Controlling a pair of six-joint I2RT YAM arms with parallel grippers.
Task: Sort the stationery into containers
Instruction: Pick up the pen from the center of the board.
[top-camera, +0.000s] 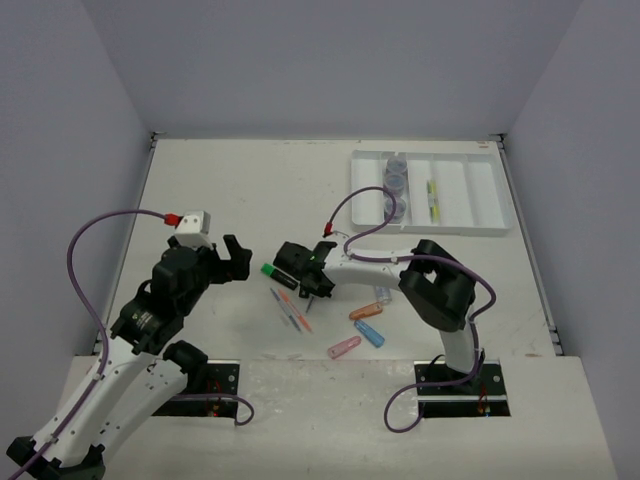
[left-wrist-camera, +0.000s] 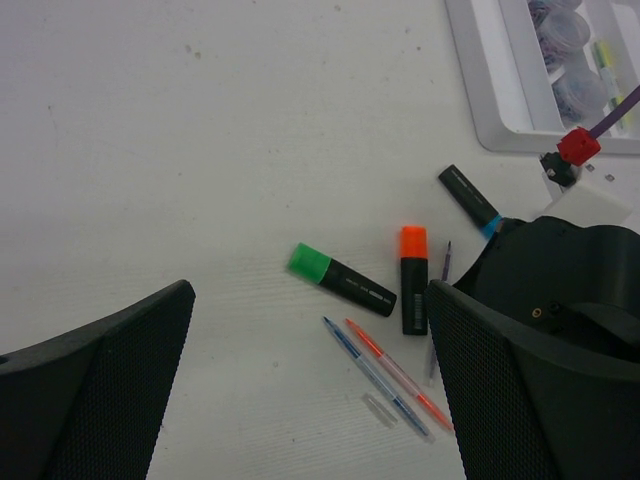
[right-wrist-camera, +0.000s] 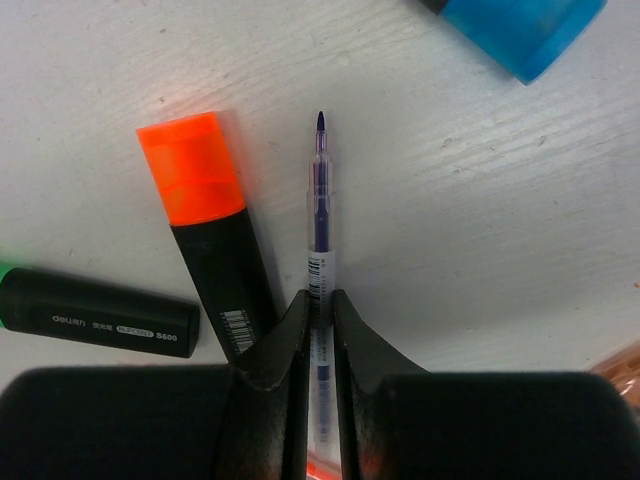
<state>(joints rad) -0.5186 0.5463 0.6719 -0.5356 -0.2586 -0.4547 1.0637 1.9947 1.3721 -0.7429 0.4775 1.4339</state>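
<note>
The right gripper (right-wrist-camera: 320, 305) is squeezed shut on a thin purple pen (right-wrist-camera: 319, 190) lying on the white table (right-wrist-camera: 480, 220), just beside a black highlighter with an orange cap (right-wrist-camera: 200, 200). The left gripper (top-camera: 230, 262) is wide open and holds nothing. There are three highlighters in all; the others have a green cap (left-wrist-camera: 340, 278) and a blue cap (left-wrist-camera: 470, 200). Two more thin pens, a blue pen (left-wrist-camera: 375, 375) and an orange pen (left-wrist-camera: 400, 378), lie close together. Three capsule pieces lie near: pink (top-camera: 344, 347), orange (top-camera: 365, 313), blue (top-camera: 369, 333). Farther off, the white plastic tray with five long slots (top-camera: 482, 195) holds three round grey-blue jars (top-camera: 397, 182) in its second slot from the left and one yellow-green pen (top-camera: 432, 197) in the middle slot.
</note>
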